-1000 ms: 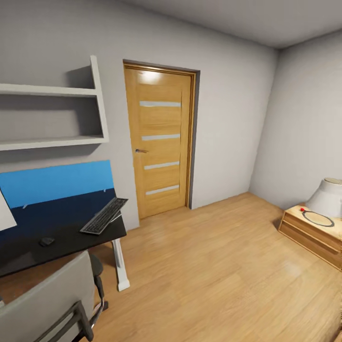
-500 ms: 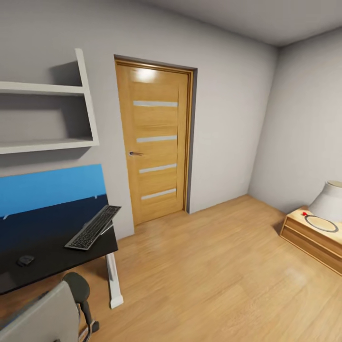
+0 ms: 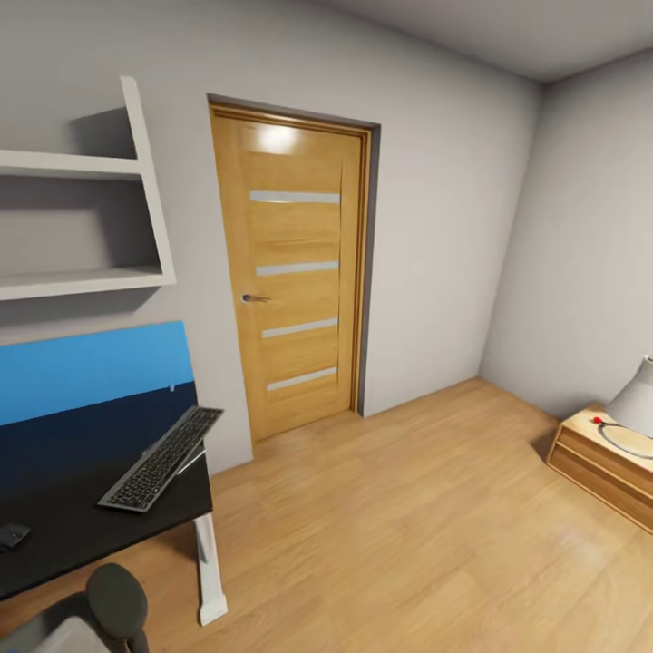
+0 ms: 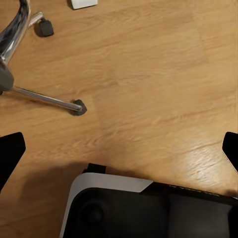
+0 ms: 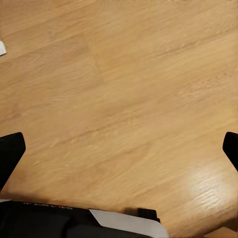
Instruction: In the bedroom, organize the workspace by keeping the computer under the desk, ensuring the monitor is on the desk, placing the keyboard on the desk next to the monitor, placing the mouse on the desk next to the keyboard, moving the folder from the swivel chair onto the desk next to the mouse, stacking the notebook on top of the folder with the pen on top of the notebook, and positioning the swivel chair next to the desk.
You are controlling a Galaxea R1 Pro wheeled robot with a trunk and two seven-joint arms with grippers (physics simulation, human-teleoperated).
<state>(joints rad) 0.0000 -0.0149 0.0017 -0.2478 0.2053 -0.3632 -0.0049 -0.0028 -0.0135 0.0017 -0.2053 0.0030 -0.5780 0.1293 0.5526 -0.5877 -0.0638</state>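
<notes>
Two hands: your left hand point(image 4: 119, 148) and right hand point(image 5: 119, 148) hang wide open and empty over the wood floor point(image 5: 129, 89).
Keyboard point(image 3: 161, 458): on the worktop point(image 3: 82, 517), at 8 o'clock of your head view.
Mouse point(image 3: 11, 536): at the keyboard's 8 o'clock.
Swivel chair point(image 4: 29, 74): its chrome base is near your left hand.

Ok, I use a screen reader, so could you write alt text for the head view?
A black desk with a blue back panel stands at the left, a keyboard lying near its end and a mouse at the picture's edge. A closed wooden door faces bare wood floor; white wall shelves hang above the desk.
</notes>
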